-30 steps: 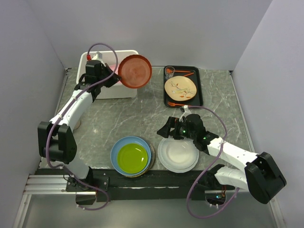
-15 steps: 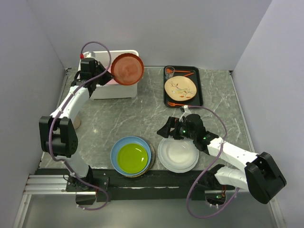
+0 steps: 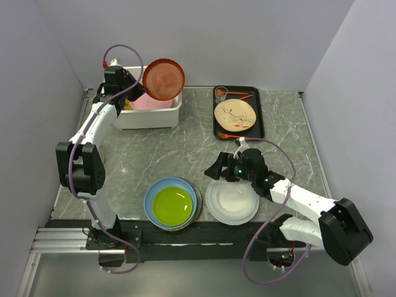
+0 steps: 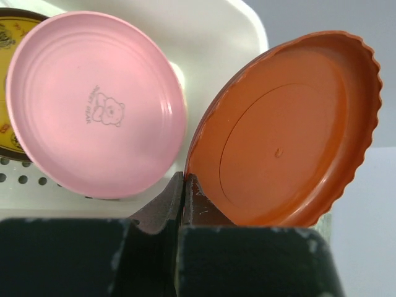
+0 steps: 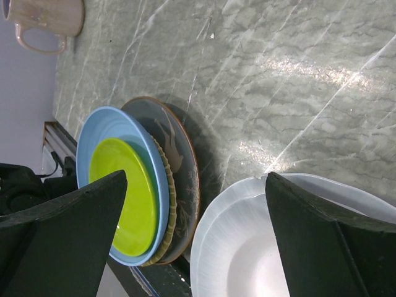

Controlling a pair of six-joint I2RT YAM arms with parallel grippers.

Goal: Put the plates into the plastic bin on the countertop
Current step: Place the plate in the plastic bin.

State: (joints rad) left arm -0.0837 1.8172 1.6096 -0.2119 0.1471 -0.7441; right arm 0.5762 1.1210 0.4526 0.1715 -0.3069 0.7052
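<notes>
One red-brown plate (on edge) above bin

- Bin: from above, most of its inside is covered by the red-brown plate and the pink plate.
- Gold-patterned plate: only slivers show behind the pink plate, and the left wrist view's edge cuts them off.
- Red-brown plate: its lower rim disappears behind the left fingers.
- Stack: under the blue plate, a dark plate shows only a crescent, and its pale figure is half covered.
- White plate: cut off by the bottom edge; whether it is one plate or two cannot be told.
- Right fingers: they run out of frame.
- Mug: cut off at the top.
- Small clear thing on the tray: too small to name.
</notes>
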